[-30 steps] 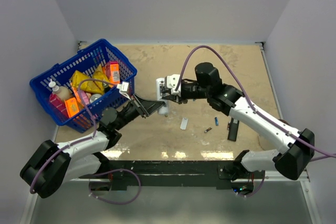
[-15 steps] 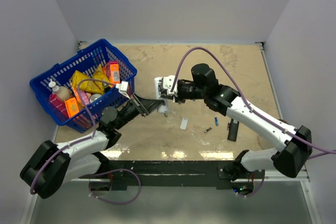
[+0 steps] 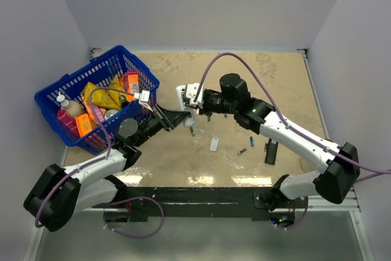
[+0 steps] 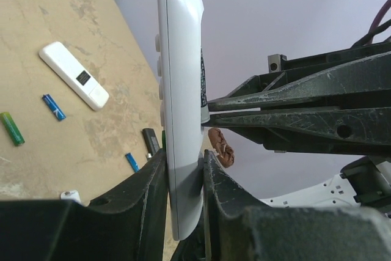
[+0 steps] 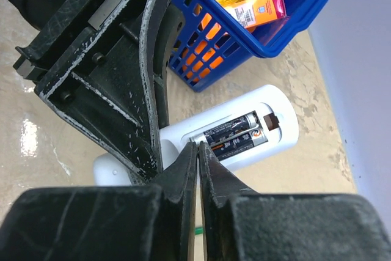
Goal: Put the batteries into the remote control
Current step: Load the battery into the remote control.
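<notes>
So the left gripper [image 4: 183, 178] is pinching the white remote control [image 4: 180, 77] edge-up, and the right gripper [image 5: 198, 151] has its tips pressed together right by the two dark batteries [image 5: 235, 136] seated in it.

Top external: fixed high behind both arm bases, looking down over the whole table [image 3: 275, 84]. Left wrist: close range, sighting along its own fingers [image 4: 134, 206] low across the tabletop. Right wrist: close range, looking down past its fingers [image 5: 177, 181]. All three views share the remote control [image 4: 180, 120] at mid-table
</notes>
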Controlling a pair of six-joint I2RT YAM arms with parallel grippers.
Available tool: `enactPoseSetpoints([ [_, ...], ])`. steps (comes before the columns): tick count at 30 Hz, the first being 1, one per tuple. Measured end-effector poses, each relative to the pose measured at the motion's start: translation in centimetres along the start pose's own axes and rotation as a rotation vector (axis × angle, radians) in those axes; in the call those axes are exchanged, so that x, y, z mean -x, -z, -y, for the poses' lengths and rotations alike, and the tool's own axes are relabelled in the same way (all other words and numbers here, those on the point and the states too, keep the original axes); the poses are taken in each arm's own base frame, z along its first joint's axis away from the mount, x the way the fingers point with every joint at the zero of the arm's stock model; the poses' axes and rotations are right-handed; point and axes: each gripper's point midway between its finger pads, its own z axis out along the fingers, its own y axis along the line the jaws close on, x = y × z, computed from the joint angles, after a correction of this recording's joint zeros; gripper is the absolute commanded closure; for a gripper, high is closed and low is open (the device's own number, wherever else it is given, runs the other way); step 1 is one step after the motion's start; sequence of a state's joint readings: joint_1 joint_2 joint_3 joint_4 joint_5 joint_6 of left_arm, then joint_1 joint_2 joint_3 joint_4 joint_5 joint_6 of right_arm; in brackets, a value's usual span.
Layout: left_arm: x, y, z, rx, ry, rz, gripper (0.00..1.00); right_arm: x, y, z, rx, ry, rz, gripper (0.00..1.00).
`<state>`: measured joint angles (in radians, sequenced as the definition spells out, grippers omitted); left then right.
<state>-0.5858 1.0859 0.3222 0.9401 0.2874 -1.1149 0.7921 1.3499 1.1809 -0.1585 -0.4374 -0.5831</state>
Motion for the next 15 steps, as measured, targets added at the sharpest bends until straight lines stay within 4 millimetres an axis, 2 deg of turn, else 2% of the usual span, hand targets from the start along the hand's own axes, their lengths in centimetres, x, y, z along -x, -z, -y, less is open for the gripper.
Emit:
enactPoseSetpoints([
  [6,0.2,-0.2,-0.8,0.043,-0.056,-0.010,1.00,-0.7,-0.7,0.3,-0.018,-0.037,-0.020,0.98],
  [15,0.9,-0.6,-1.7,0.110,-0.181,-0.027,1.00,-0.7,-1.5,1.0,-0.035,-0.101,-0.038,0.99],
])
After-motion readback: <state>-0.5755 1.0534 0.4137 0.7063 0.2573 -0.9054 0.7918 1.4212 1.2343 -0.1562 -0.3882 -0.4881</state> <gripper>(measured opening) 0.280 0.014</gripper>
